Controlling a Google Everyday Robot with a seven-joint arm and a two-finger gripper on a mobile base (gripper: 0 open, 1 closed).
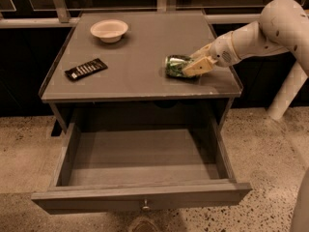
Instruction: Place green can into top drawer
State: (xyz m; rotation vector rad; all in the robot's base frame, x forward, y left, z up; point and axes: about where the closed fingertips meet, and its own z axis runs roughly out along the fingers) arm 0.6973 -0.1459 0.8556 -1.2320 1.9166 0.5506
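Green can (175,65) lies sideways on counter (140,57), gripper (197,66) fingers clamped on its right end; lift clear before lowering into open top drawer (140,156).

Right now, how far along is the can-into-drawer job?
Done: the drawer is pulled out, nothing visible inside. In hand: the hand grips the can, which lies on its side, on or just above the table near its right edge. Left: carry the can forward, lower it into the drawer, release.
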